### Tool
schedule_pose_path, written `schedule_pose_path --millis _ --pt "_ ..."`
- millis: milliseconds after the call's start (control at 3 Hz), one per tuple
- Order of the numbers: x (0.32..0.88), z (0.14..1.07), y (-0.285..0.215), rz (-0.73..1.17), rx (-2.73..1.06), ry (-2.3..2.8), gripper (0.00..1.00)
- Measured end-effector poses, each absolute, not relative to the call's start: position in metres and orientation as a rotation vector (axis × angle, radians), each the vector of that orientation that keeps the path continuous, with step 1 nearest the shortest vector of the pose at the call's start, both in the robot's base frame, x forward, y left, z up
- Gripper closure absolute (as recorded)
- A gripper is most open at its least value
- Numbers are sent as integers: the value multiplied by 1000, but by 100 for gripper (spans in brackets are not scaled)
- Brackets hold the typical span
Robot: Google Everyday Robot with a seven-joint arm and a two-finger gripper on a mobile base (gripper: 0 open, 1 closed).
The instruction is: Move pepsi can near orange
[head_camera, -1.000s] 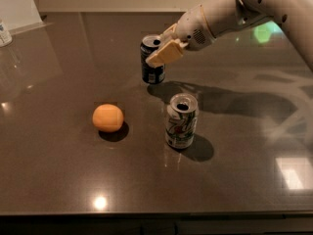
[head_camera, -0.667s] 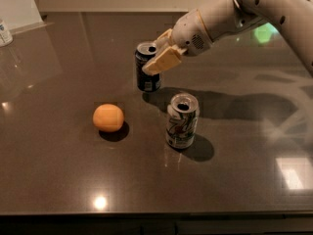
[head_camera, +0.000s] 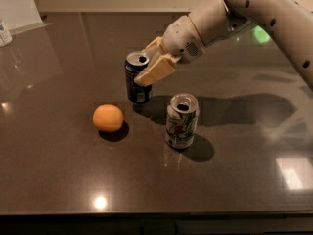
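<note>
pepsi can (head_camera: 135, 89) upright, opening up, hand (head_camera: 143, 65) clamped round top

- The pepsi can (head_camera: 136, 84) is stood upright on the table (head_camera: 58, 180).
- The orange (head_camera: 108, 117) is found at 8 o'clock from it, near but apart.
- A second can (head_camera: 181, 121) is set at 4 o'clock from it, nearby.
- The pepsi can's upper part is clasped by the gripper (head_camera: 144, 65), brought in from 2 o'clock.

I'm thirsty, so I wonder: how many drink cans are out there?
2. The pepsi can stands behind, held by the pincer near its top; the white-and-green can stands nearer, to its right. A cut-off object at the far left edge is unclear.
</note>
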State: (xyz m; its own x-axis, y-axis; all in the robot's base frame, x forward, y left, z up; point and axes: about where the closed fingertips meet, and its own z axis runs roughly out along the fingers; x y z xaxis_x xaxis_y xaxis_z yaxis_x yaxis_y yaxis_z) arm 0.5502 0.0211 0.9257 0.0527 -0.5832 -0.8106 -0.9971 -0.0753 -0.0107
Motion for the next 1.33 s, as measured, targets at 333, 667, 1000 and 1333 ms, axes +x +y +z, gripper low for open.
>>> schedule_pose_path --millis 333,667,1000,1333 --pt "537 925 31 903 -1779 1547 100" --pt "526 924 38 929 -1814 1522 100" --pt "522 917 42 937 -1825 1535 83" --pt "523 909 44 943 -1822 1556 59"
